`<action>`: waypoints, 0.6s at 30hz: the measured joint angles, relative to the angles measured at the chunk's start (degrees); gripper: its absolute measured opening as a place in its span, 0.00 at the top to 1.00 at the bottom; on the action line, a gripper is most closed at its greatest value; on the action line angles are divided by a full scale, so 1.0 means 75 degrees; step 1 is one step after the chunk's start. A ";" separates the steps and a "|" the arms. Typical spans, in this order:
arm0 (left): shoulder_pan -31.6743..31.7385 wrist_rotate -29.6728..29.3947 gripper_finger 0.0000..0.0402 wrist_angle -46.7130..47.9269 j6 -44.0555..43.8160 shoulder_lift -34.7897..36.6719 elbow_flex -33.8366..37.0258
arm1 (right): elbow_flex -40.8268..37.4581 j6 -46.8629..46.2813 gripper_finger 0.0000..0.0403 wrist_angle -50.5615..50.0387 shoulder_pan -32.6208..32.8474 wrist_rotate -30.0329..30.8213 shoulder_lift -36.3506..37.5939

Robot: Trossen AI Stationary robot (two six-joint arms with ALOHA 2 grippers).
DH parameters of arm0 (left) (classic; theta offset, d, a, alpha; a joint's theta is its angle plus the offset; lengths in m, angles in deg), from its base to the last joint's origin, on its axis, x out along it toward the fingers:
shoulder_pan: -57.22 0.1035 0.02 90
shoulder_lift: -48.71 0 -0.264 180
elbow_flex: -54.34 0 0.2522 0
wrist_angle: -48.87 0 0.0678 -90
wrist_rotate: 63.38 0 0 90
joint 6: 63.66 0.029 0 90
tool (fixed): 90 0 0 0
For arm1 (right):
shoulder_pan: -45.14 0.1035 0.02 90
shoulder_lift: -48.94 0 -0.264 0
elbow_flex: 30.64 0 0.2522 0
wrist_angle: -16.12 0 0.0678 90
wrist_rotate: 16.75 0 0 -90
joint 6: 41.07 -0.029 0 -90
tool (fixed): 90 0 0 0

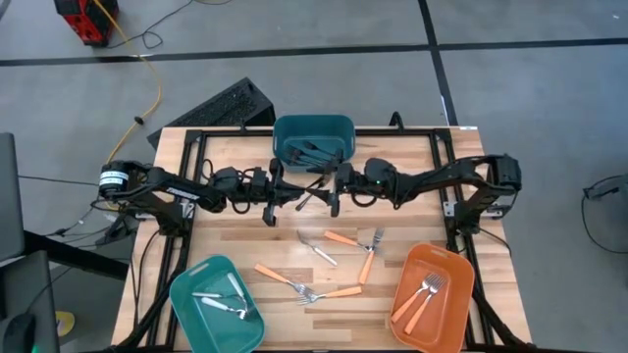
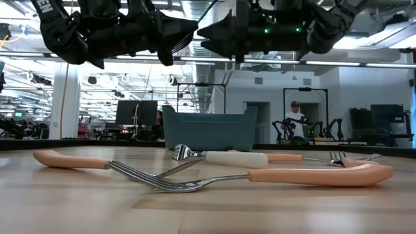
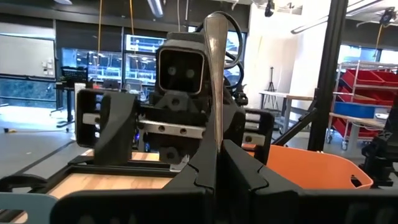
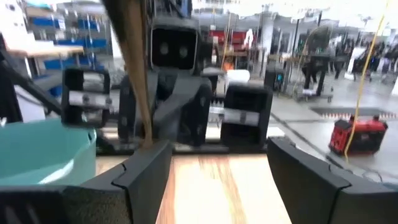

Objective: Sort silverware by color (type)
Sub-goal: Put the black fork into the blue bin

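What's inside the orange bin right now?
The orange bin holds two orange-handled forks lying side by side, silver heads toward the table's middle. Nothing covers it, so its floor is otherwise bare.

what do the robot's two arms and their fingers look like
Both arms are dark, jointed links with black cables looped along them. The left arm has a white round label near its base. Each wrist carries a boxy black camera block. The right gripper's fingers are flat, angular black plastic.

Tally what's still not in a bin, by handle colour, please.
Orange-handled pieces on the table: 4
White-handled piece on the table: 1
Utensil held in the left tool, colour unclear: 1
Total: 6
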 joint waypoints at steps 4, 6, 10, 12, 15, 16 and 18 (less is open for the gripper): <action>0.0026 -0.0025 1.00 0.0040 0.0073 0.0006 -0.0003 | -0.0002 0.0041 0.27 -0.0368 0.0020 -0.0108 0.0235; 0.0056 -0.0008 1.00 0.0101 0.0067 0.0006 -0.0003 | -0.0002 0.0095 0.27 -0.0611 0.0039 -0.0203 0.0373; 0.0065 -0.0013 1.00 0.0295 0.0070 0.0006 -0.0003 | -0.0002 0.0219 0.27 -0.0962 0.0114 -0.0255 0.0658; 0.0065 -0.0022 1.00 0.0329 0.0070 0.0006 -0.0003 | -0.0002 0.0227 0.27 -0.1102 0.0173 -0.0349 0.0844; 0.0060 -0.0067 1.00 0.0334 0.0067 0.0006 -0.0003 | -0.0002 0.0224 0.27 -0.1115 0.0239 -0.0400 0.0975; 0.0060 -0.0071 1.00 0.0332 0.0064 0.0006 -0.0003 | -0.0002 0.0227 0.27 -0.1124 0.0261 -0.0400 0.0978; 0.0060 -0.0078 1.00 0.0332 0.0033 0.0006 -0.0003 | -0.0002 0.0229 0.27 -0.1110 0.0279 -0.0400 0.0968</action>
